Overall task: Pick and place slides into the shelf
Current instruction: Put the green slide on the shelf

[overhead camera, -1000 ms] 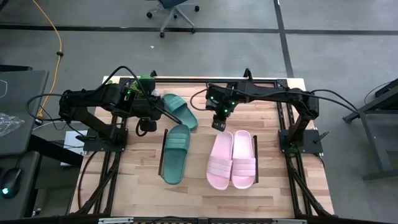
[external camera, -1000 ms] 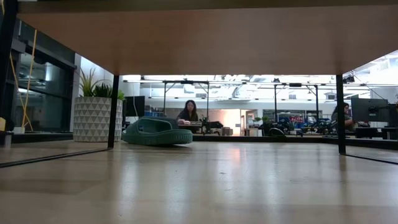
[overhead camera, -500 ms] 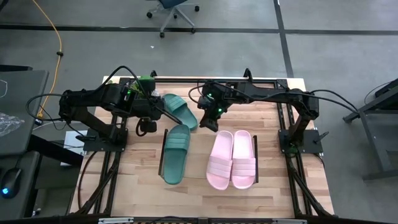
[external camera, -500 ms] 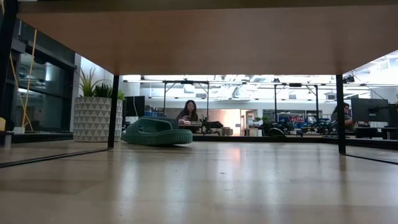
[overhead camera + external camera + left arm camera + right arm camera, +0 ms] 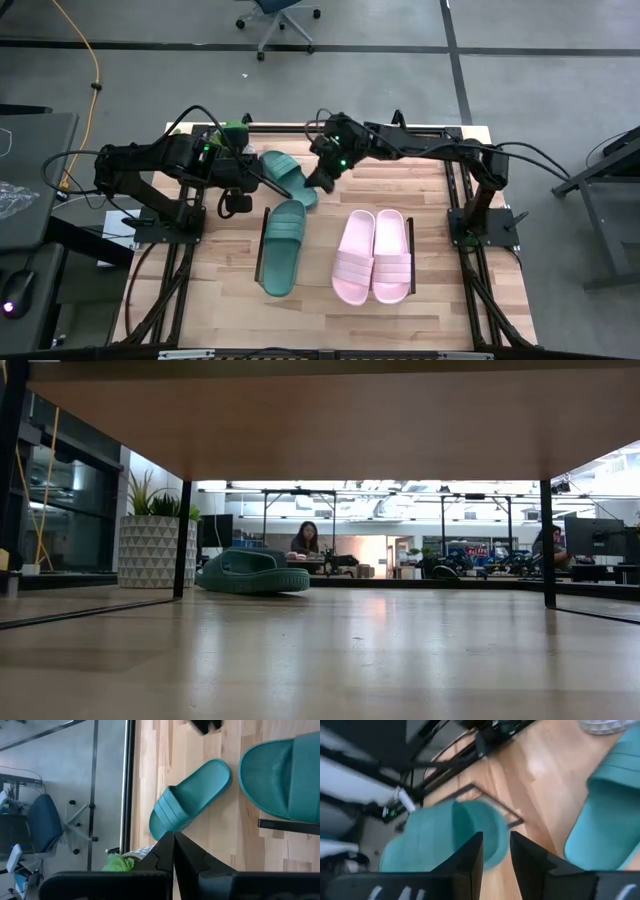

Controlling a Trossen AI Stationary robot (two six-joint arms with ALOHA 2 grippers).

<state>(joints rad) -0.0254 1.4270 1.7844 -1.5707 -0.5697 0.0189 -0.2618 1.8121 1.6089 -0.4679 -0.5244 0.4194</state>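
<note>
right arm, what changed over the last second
The right pincer swung from above the two pale pink rubber slides across toward the far teal green ribbed slide, and now sits at its edge, fingers slightly apart, holding nothing. The left pincer, shut, stayed put, as did the near teal green slide and both pink ones.

Overhead, table-level and two wrist views
</note>
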